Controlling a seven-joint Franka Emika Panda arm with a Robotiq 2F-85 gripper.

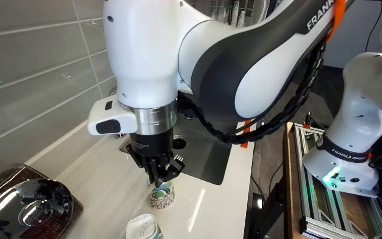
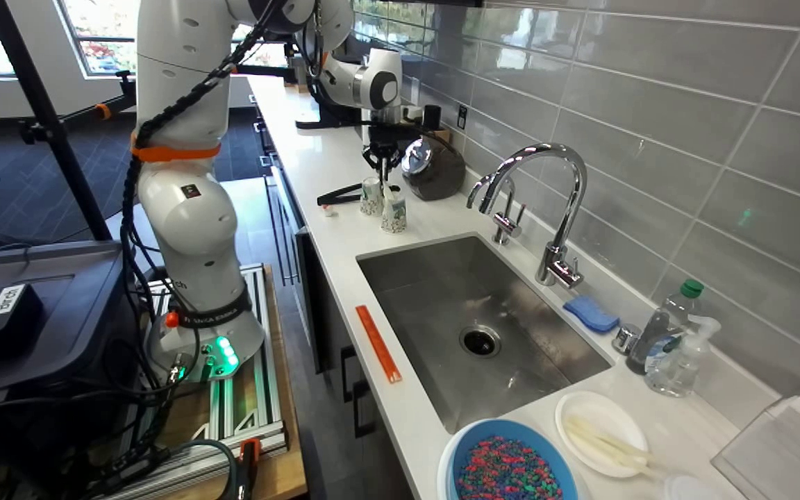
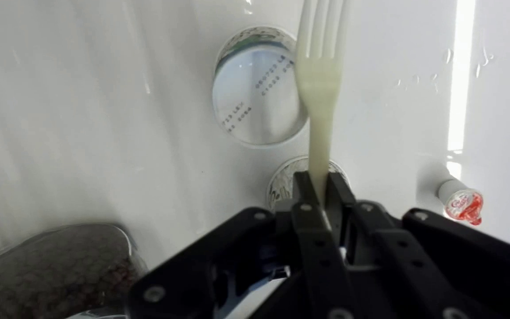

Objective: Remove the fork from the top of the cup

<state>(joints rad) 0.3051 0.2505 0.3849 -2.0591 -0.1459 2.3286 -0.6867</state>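
I'm on the fork (image 3: 320, 91): the gripper (image 3: 318, 182) pinches its handle. In the wrist view the fork's head crosses the edge of one cup (image 3: 256, 99), and the jaws sit over a second cup (image 3: 282, 180); whether the fork touches either, I can't tell. This looks like the lift-off step, grasp made, set-down not yet done. Next I'd go straight up, smoothly, no nudging those cups, then sideways and down onto the counter (image 3: 388, 141).

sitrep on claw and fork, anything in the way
Claw shut on fork. Cup and second cup below, fork's contact with either unclear. Nothing seen blocking a lift.
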